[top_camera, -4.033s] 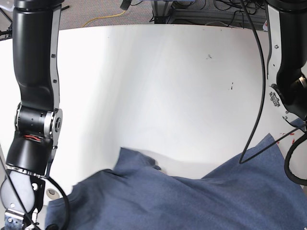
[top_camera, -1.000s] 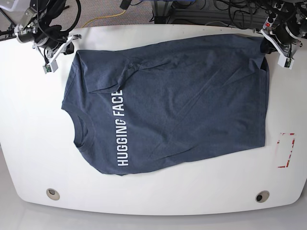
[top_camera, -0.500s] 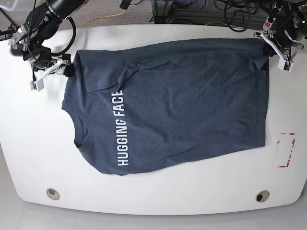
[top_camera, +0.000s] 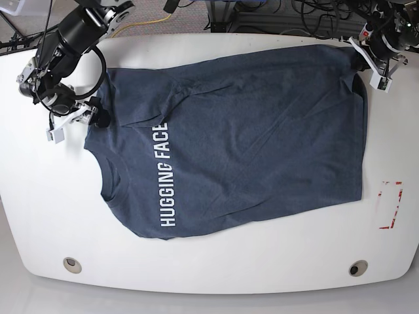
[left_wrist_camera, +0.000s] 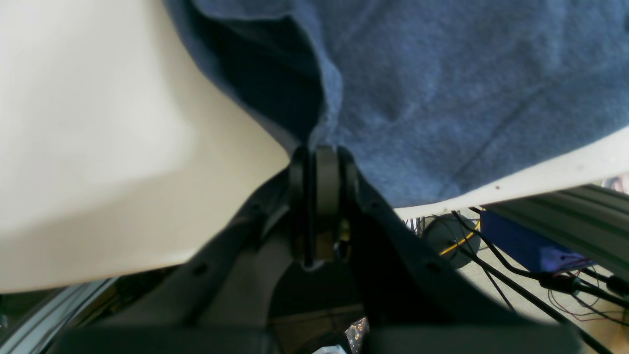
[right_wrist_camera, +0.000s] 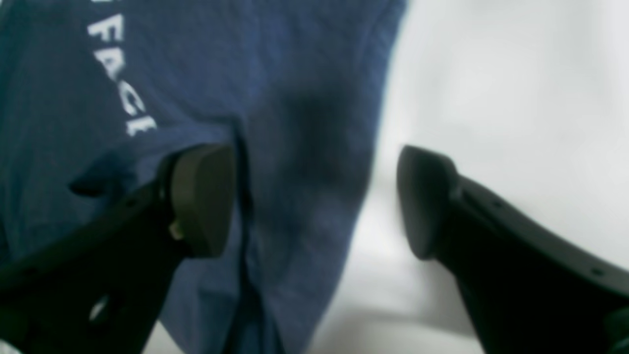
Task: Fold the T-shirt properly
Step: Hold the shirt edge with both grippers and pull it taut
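The navy T-shirt (top_camera: 249,144) lies partly folded on the white table (top_camera: 216,261), with "HUGGING FACE" in white facing up. In the base view my right gripper (top_camera: 97,114) hovers at the shirt's left sleeve edge. The right wrist view shows it (right_wrist_camera: 314,196) open, one finger (right_wrist_camera: 201,196) over the cloth (right_wrist_camera: 295,98) and the other over bare table. My left gripper (top_camera: 359,62) sits at the far right corner of the shirt. In the left wrist view it (left_wrist_camera: 319,162) is shut, pinching a fold of the fabric (left_wrist_camera: 442,88).
A red-and-white marking (top_camera: 391,205) lies on the table right of the shirt. Two round holes (top_camera: 72,265) (top_camera: 357,268) sit near the front edge. Cables and metal framing (top_camera: 262,13) run behind the table's far edge.
My right gripper has moved from the shirt's far left corner down along the left edge to the sleeve. The left gripper stays at the far right corner.
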Motion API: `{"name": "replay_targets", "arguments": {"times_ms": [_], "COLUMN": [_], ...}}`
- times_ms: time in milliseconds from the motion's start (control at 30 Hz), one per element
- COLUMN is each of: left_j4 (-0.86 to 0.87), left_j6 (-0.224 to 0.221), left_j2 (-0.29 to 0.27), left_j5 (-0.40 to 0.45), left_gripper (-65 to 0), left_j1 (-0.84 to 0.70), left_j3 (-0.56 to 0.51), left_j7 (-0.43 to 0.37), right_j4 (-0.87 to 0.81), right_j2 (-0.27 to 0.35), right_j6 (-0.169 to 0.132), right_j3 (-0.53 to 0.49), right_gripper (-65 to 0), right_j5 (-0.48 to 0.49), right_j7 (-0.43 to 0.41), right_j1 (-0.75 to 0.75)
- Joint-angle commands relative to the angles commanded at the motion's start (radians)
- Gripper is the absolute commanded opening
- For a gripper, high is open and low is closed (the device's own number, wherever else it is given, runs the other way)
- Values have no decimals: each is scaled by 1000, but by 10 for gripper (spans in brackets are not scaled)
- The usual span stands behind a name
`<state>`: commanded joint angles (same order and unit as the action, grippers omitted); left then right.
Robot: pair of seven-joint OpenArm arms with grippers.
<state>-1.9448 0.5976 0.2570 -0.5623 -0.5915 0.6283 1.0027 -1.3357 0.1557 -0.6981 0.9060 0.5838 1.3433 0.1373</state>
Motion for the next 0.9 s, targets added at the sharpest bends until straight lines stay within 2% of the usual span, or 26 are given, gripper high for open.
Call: {"name": "replay_targets", "arguments": {"times_ms": [100,167,333,433,600,667,800,900], "left_j4": [-2,-2,0,0,0,0,0,0], "left_j6": [0,0,0,0,-2,-2,-2,-2], "left_j2": [-2,-2,-2,-2,-2,-2,-2,-2], "left_j5": [0,0,2,2,2,2,2,2], "left_gripper": [-640,-640,-640,-640,-640,-640,-640,-640], "left_j1": [2,6,37,37,57,64,66,81], "left_j3": [0,0,0,-2,-6,-6,-8,-8], "left_j7": [0,0,3,3,3,3,3,5], "right_j4": [18,2,-72,-118,-167,-189,-198,-201], "right_j2": [0,-2,-23,-28,-57,-63,-86,-104], "right_j6": [0,0,0,0,0,0,0,0], "right_j3": [0,0,2,2,5,5,3,2], "right_gripper": [-159,-189,-387,-441,-431,-392,-268,-258], "right_j5": [0,2,2,2,3,3,3,3], "right_j7": [2,5,43,46,53,53,53,53], "right_j1": [6,3,-49,-87,-135,-152,-183,-209]}}
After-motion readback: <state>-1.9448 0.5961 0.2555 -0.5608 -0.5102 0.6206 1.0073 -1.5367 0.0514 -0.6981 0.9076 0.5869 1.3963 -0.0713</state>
